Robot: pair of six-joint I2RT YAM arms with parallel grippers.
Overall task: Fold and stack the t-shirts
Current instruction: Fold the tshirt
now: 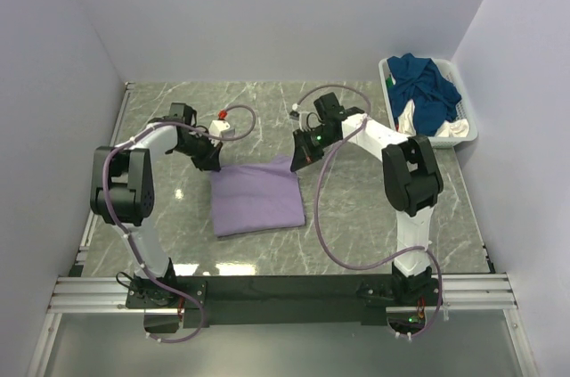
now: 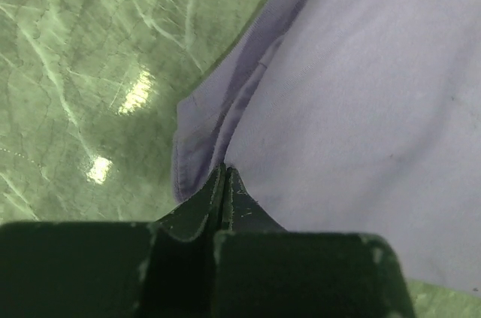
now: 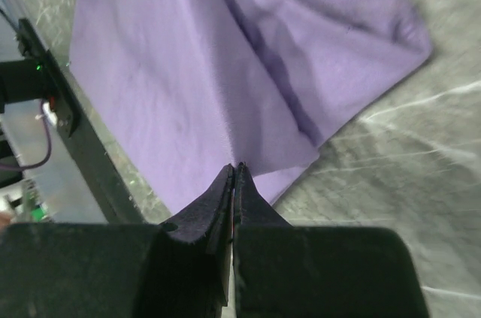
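Note:
A pale lilac t-shirt [image 1: 258, 199] lies folded into a rough square on the marble table, between the two arms. My left gripper [image 1: 212, 166] is down at its far left corner. In the left wrist view that gripper [image 2: 225, 169] is shut, its tips pinching a crease at the edge of the lilac cloth [image 2: 361, 92]. My right gripper [image 1: 297, 163] is at the far right corner. In the right wrist view it [image 3: 234, 168] is also shut, with a ridge of the lilac t-shirt [image 3: 150, 70] drawn up into its tips. Dark teal t-shirts [image 1: 427, 87] and a white one [image 1: 408, 117] lie in a basket.
The white slatted basket [image 1: 470, 132] stands at the far right corner of the table against the wall. Pale walls close in the left, back and right sides. A black rail [image 3: 83, 145] runs along the table's near edge. Purple cables loop beside both arms.

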